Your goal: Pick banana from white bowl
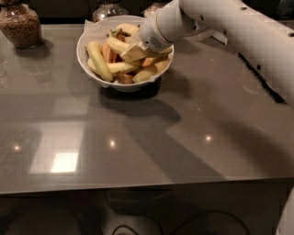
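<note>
Camera view, looking down on a glossy grey-brown surface (138, 156), with light reflections near its front left corner. Wide, round, plain white bowl (138, 85) toward the back edge, left of centre, heaped with yellow and orange-toned fruit pieces (151, 69). Long, gently curved yellow banana (117, 45) with green stem lying in the upper middle of that heap, stem end toward the back edge, middle hidden beneath the gripper, other end showing to its right. Greener, straighter banana (99, 60) along the left inner wall of the bowl. Gripper (133, 52) down inside the bowl, over its right half, at the curved banana; cannot tell whether spread wide, narrowed, or closed on anything. Thick white robot arm (239, 27) reaching in from the right edge across the back right corner. Glass jar of brown grains (20, 25) at the back left corner, well apart from the bowl. Second glass jar (108, 9) just behind the bowl at the back edge.
</note>
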`<state>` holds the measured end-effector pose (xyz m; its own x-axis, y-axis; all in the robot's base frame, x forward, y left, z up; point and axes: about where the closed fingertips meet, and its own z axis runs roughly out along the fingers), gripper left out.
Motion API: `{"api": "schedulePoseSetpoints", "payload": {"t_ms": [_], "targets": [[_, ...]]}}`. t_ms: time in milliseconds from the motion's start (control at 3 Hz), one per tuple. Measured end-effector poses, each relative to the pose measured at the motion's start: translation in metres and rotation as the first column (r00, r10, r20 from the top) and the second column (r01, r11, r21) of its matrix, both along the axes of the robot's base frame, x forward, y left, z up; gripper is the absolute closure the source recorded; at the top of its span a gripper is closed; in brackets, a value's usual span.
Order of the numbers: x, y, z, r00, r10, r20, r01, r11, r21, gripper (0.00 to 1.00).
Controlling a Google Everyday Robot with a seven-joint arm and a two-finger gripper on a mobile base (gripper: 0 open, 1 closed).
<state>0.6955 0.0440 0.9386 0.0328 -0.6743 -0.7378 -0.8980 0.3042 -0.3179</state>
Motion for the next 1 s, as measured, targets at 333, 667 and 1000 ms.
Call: {"api": "schedulePoseSetpoints", "payload": {"t_ms": [333,667,1000], "targets": [[-0.01,-0.009,0.013,0.9998,0.011,0.016,-0.011,1.0,-0.024,1.0],[-0.032,-0.019,0.027,0.9979,0.057,0.029,-0.056,0.997,-0.062,1.0],[-0.062,-0.028,0.04,0.9946,0.102,0.014,-0.1,0.989,-0.105,1.0]]}}
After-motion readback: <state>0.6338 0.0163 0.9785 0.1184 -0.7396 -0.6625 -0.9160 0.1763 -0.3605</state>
